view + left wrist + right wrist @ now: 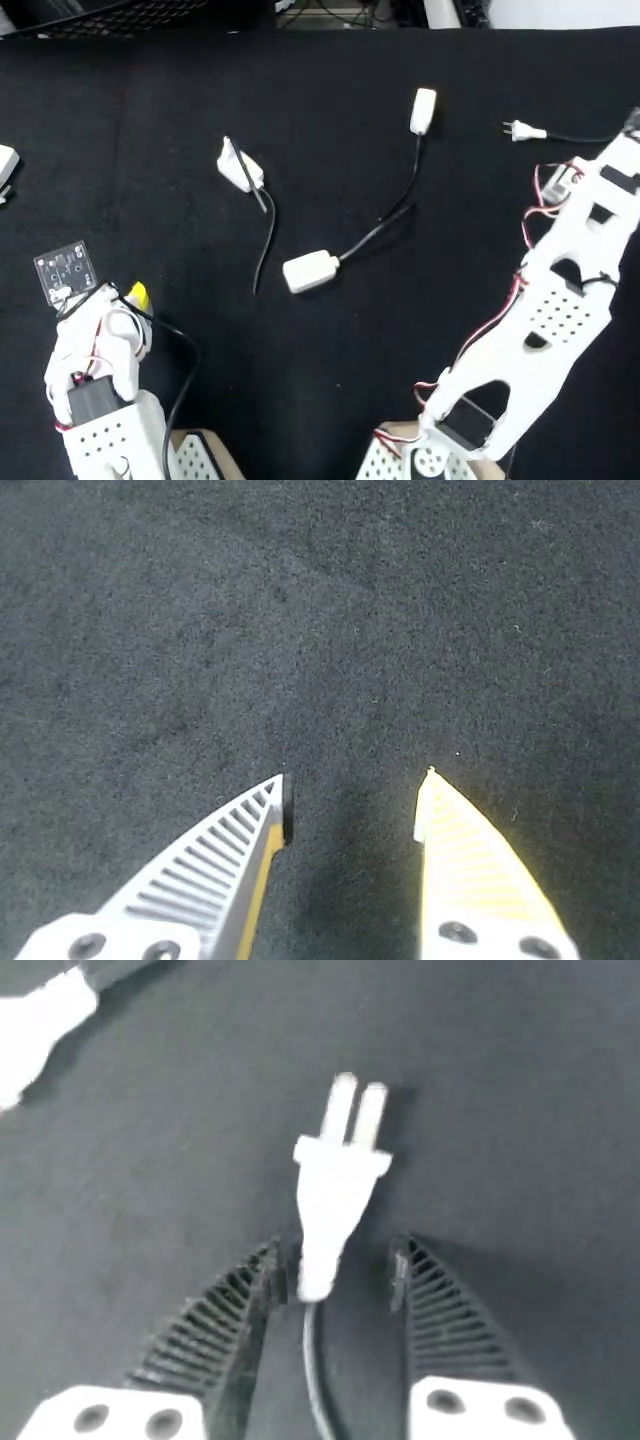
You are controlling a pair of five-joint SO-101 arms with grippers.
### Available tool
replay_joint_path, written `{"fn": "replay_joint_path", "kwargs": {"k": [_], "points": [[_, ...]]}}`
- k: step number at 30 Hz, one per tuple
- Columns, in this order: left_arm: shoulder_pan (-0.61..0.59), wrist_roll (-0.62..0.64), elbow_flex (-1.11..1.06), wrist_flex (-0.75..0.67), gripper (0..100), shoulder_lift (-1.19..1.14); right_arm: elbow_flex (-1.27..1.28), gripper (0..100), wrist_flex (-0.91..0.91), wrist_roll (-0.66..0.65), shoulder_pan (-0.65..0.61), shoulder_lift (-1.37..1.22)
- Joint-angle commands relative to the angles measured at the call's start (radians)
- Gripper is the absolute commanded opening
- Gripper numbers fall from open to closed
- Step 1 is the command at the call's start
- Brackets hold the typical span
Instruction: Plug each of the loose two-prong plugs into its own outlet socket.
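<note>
Ribbed right fingers [215, 1330] spread around white two-prong plug [335, 1200], left fingers [230, 845] apart above fuzzy black cloth [320, 610]

This looks like a robotics lab bench: a table under black cloth [330, 330], a white left arm [100, 400] and right arm [550, 310] with bare wiring, and loose cables [335, 14] behind.
</note>
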State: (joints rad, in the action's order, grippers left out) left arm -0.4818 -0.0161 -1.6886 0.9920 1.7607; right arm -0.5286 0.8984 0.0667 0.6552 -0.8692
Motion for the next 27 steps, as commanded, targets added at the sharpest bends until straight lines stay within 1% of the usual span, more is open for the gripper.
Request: {"fn": "replay_joint_path", "kwargs": {"k": [1, 7, 14, 16, 20, 27], "points": [[0.012, 0.000, -0.015, 0.008, 22, -0.003, -0.153, 17.7, -0.011, -0.002, 0.052, -0.070], [0.012, 0.000, -0.015, 0.008, 22, -0.003, -0.329, 17.6, -0.005, -0.002, 0.048, -0.226], [0.012, 0.000, -0.015, 0.008, 22, -0.003, -0.441, 17.4, -0.002, -0.002, 0.043, -0.349], [0.012, 0.000, -0.015, 0.008, 22, -0.003, -0.467, 13.8, 0.020, -0.002, 0.034, -0.366], [0.012, 0.000, -0.015, 0.008, 22, -0.003, -0.524, 2.0, 0.100, -0.002, 0.021, -0.374], [0.012, 0.000, -0.015, 0.008, 22, -0.003, -0.622, 1.1, 0.230, -0.006, -0.014, -0.367]]}}
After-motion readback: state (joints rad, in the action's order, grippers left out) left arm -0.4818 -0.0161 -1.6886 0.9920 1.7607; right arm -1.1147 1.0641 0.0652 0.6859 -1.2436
